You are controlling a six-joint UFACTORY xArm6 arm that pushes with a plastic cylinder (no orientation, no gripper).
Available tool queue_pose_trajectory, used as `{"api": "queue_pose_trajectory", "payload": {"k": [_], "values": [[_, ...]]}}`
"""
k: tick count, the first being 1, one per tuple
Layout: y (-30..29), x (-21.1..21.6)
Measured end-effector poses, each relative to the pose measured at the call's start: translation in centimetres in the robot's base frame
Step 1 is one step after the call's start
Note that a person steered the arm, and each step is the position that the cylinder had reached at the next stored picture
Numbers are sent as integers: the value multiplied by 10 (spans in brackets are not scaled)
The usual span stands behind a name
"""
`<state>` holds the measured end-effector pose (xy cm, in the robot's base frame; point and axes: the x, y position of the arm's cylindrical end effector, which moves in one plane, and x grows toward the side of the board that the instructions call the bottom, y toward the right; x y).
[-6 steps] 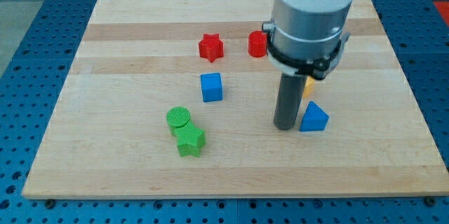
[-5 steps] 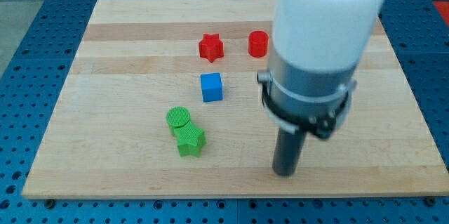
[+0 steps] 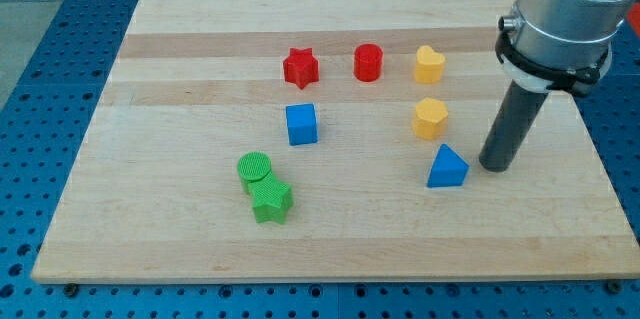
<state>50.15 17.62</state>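
Note:
My tip (image 3: pixel 495 167) rests on the wooden board at the view's right, a short gap to the right of the blue triangle (image 3: pixel 447 167), which is the nearest block. Above the triangle sits a yellow hexagon-like block (image 3: pixel 431 118), and higher up another yellow block (image 3: pixel 429 63). A red cylinder (image 3: pixel 368 62) and a red star (image 3: pixel 300 67) line up to the left near the view's top. The blue cube (image 3: pixel 301 124) sits mid-board. A green cylinder (image 3: pixel 254 170) touches a green star (image 3: pixel 271 200) at lower left.
The wooden board (image 3: pixel 150 89) lies on a blue perforated table (image 3: pixel 40 49). The board's right edge (image 3: pixel 590 149) runs close to the right of my tip. The arm's grey and white body fills the upper right corner.
The tip went from just left of the blue triangle, down toward the view's bottom, then over to the triangle's right side. The two yellow blocks are uncovered now. No block shifted.

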Motion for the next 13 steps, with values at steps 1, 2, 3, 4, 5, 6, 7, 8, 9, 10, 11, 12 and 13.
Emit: {"api": "queue_pose_trajectory", "payload": {"k": [1,2,3,4,5,6,7,8,9,10,11,12,13], "values": [[0,0],[-1,4],[-16,6],[-25,5],[-41,6],[-41,6],[-38,6],[25,15],[32,70],[9,116],[0,117],[-18,117],[-51,118]]}}
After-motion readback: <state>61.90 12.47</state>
